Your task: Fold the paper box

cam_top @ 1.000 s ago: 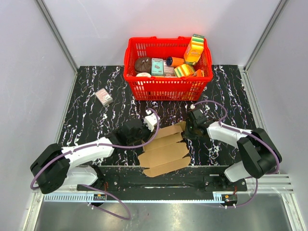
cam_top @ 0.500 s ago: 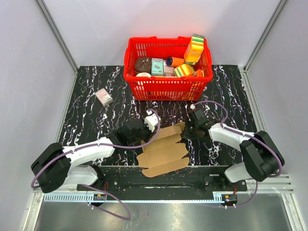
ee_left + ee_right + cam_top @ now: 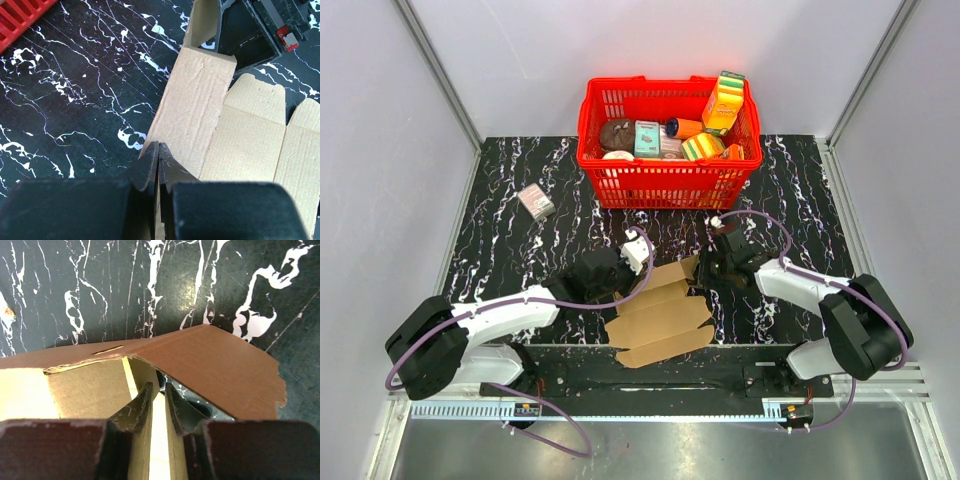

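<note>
Kraft paper box (image 3: 660, 315) lies mostly flat on the black marbled worktop (image 3: 510, 260), on the near side of the red basket (image 3: 665, 185) and apart from it, between the two arms. At its end nearest the basket, one flap stands up off the worktop. The left pincer (image 3: 158, 154) is closed on the box's left edge, its fingertips pressed together over the cardboard. The right pincer (image 3: 156, 390), at the raised end closest to the basket, has its fingers nearly together with nothing pinched between them and a brown flap arching over the tips. A small pinkish-grey box (image 3: 536, 202) sits left of the basket, well apart from the cardboard. Colourful packages (image 3: 724, 100) lie inside the basket.
</note>
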